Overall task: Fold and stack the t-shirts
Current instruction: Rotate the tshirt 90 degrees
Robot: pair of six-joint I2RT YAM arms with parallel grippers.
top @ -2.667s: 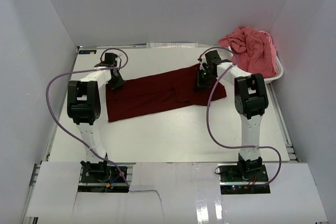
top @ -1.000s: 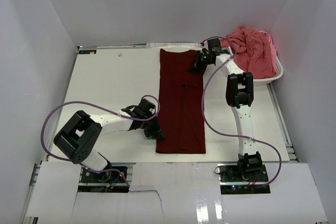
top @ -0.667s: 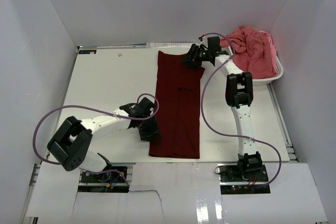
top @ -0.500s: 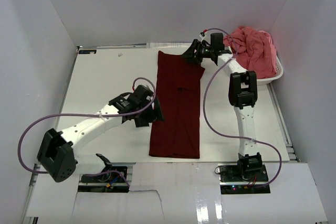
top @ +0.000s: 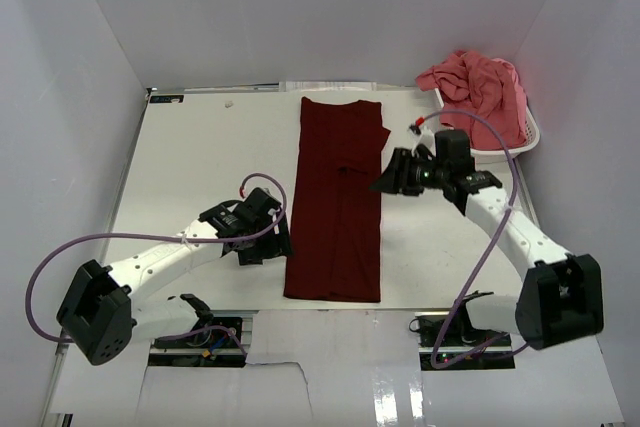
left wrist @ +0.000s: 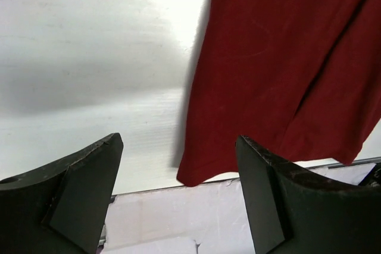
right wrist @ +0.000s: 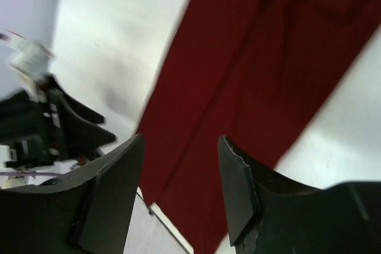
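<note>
Centre of table [top: 200, 167]: maroon shirt [top: 338, 197] lies flat as a long narrow strip, running from far edge to near edge.
Far right corner: coral shirt [top: 480, 87] heaped in basket [top: 505, 152].
Left arm: low, stretched from near left. The left gripper [top: 281, 243] is just beside the maroon shirt's left edge, fingers apart, empty.
Right arm: elbow out by right edge. The right gripper [top: 385, 179] is at the maroon shirt's right edge, fingers apart, empty.

The white table [top: 200, 167] bears a maroon t-shirt [top: 338, 197] flat between the left gripper [top: 282, 244] fingers and the right gripper [top: 384, 180] fingers, plus a basket [top: 515, 150].
</note>
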